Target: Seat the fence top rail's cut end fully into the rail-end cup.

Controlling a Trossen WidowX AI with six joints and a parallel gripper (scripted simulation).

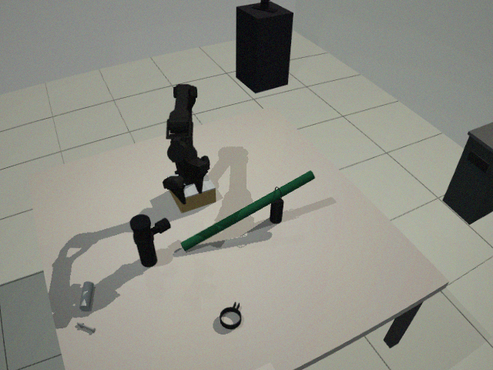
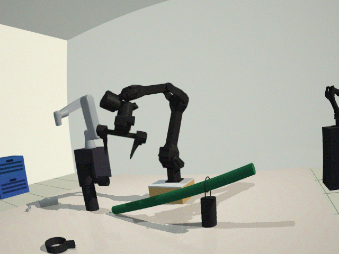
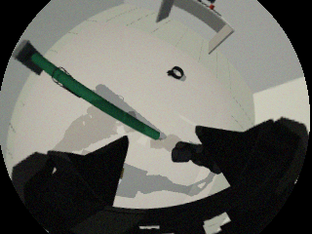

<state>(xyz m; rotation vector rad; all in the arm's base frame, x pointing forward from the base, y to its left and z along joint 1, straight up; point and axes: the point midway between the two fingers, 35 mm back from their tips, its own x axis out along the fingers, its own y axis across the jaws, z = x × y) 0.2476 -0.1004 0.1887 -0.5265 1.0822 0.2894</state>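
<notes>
The green rail slopes through the wire loop on the small post. Its low end is close to the table, apart from the big post and lower than the rail-end cup. The cup juts from the band near the top of the upright big post, toward the rail side. My gripper is open and empty, pointing down, well above the rail and post and touching neither.
A loose black band lies toward the table's front. A grey cylinder and a small bolt lie left of the big post. The arm's base block stands behind the rail.
</notes>
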